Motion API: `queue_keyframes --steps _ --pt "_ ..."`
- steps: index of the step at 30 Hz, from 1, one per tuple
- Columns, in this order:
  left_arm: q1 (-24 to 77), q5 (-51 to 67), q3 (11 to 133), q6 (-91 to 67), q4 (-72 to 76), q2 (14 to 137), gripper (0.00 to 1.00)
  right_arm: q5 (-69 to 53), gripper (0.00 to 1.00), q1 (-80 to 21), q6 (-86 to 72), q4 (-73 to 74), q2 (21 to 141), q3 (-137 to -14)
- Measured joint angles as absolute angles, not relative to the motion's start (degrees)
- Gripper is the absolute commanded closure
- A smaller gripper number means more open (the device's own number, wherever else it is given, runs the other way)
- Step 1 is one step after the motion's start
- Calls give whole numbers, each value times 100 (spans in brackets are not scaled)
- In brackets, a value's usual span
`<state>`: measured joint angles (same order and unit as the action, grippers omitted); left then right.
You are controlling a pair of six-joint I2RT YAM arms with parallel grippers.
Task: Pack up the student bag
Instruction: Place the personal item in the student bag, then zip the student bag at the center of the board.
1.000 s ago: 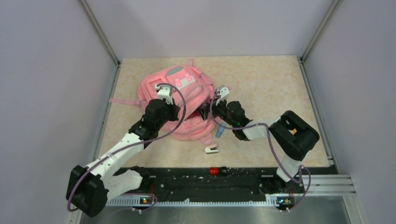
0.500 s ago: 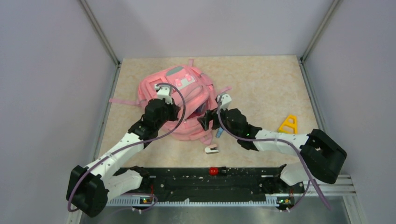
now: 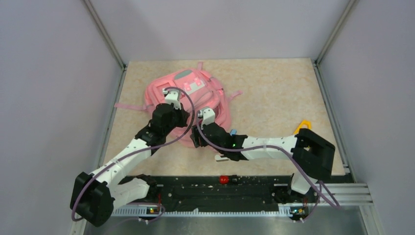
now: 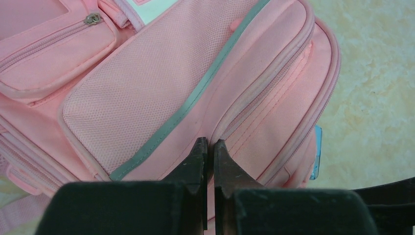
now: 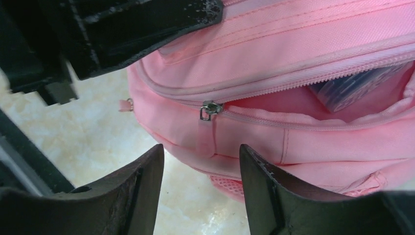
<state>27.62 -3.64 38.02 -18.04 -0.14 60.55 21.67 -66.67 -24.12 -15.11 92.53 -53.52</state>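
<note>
The pink student bag [image 3: 188, 90] lies flat in the middle of the table. My left gripper [image 3: 182, 117] rests on its near side, shut on a fold of the bag's fabric beside the mesh pocket [image 4: 209, 143]. My right gripper [image 3: 195, 136] is open at the bag's near edge. In the right wrist view the open gripper [image 5: 200, 147] sits just below the metal zipper slider [image 5: 208, 109], not touching its pink pull tab. The zip is partly open, and a blue patterned item [image 5: 352, 83] shows inside the bag [image 5: 303, 39].
A yellow triangular object [image 3: 304, 125] lies at the right, partly behind my right arm. A small white item [image 3: 221, 157] lies near the front edge. A blue item [image 3: 233, 132] pokes out beside the bag, also in the left wrist view [image 4: 317, 152]. Walls enclose the table.
My right arm has swung left, from the bag's right side to its near edge beside the zipper pull. This partly covered the yellow object. My left gripper has not moved.
</note>
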Motion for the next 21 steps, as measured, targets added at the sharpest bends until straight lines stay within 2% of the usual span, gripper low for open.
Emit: queue_keyframes --steps 11,17,21 --pt "2742 -340 3747 -1848 19 6055 100 3089 67 -6816 -2237 -832 9913 -6066" --pt "2724 -331 3691 -1940 75 6055 100 3433 99 -6862 -2078 -709 10197 -6318" --pt "2718 -333 3658 -1944 143 6055 100 3509 100 -6886 -2064 -727 10204 -6318"
